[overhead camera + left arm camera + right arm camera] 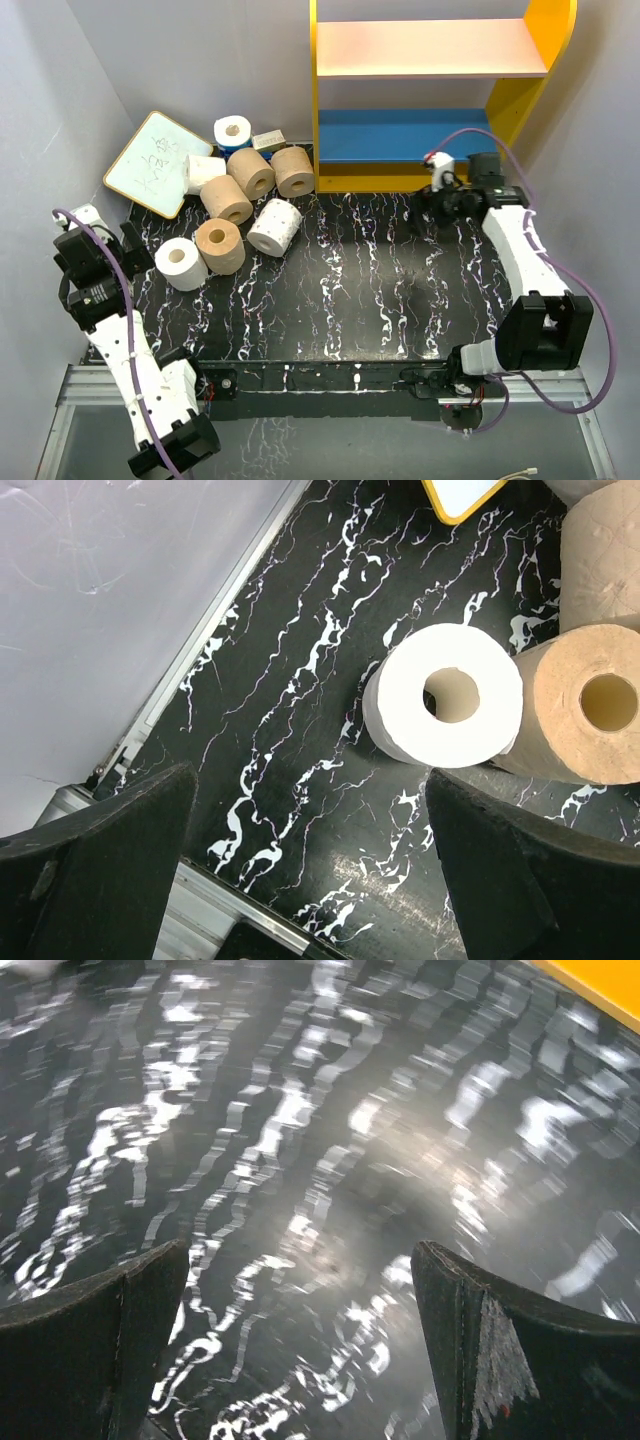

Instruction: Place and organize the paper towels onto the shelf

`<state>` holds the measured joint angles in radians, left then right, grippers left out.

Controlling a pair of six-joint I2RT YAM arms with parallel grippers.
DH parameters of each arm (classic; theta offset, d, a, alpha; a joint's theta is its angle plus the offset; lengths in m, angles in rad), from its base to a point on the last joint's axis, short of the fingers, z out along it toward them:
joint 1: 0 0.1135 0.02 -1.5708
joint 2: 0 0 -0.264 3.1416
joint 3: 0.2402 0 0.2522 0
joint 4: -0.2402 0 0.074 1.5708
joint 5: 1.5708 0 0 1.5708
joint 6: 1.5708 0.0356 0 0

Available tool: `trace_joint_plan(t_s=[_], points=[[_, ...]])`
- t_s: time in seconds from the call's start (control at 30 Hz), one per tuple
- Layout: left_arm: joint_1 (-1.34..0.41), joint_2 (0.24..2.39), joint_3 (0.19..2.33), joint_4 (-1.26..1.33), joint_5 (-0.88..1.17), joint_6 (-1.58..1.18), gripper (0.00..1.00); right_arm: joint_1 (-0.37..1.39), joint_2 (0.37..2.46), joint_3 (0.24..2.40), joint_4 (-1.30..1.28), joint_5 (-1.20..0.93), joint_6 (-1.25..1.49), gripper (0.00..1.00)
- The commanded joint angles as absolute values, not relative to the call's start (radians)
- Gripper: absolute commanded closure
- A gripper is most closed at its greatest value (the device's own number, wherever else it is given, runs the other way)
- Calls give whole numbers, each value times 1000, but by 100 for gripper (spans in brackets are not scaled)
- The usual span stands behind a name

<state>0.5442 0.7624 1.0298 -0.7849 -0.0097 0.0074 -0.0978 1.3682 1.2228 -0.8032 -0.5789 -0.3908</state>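
Observation:
Several paper towels lie in a cluster at the table's back left: a white roll (181, 263), a tan roll (219, 245), a white roll (274, 226), more tan rolls (250, 172) and a blue-wrapped roll (232, 131). The yellow-framed shelf (315, 100) stands at the back, with a peach upper board (430, 47) and a blue lower board (400, 135), both bare. My left gripper (133, 250) is open and empty, just left of the white roll (450, 695) and tan roll (590, 705). My right gripper (437, 205) is open and empty over the table in front of the shelf.
A white writing board (150, 160) leans at the back left behind the rolls, and its corner shows in the left wrist view (460, 495). A small box (268, 140) sits by the blue-wrapped roll. A grey wall (100, 600) runs along the table's left edge. The shelf's yellow base (600, 985) is close to my right gripper.

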Motion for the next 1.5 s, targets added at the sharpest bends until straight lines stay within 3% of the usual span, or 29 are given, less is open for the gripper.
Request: trace_joint_plan(t_s=[0.0, 0.17, 0.3, 0.47, 0.9, 1.23, 1.47], points=[[549, 726, 1023, -774, 14, 15, 2, 64, 1355, 1248, -667, -877, -428, 6], [549, 755, 1023, -773, 3, 12, 2, 124, 1440, 1199, -165, -1116, -37, 2], [549, 793, 1022, -773, -4, 11, 2, 375, 1598, 1326, -284, -914, -179, 5], [549, 833, 1022, -772, -15, 8, 2, 445, 1692, 1261, 26, -892, -49, 4], [553, 855, 1022, -772, -7, 8, 2, 438, 2130, 1617, 48, -1049, 36, 4], [557, 868, 1020, -770, 2, 14, 2, 471, 2207, 1655, 161, -1025, 126, 4], [556, 873, 1020, -770, 3, 14, 2, 486, 2264, 1697, 180, -993, 144, 10]])
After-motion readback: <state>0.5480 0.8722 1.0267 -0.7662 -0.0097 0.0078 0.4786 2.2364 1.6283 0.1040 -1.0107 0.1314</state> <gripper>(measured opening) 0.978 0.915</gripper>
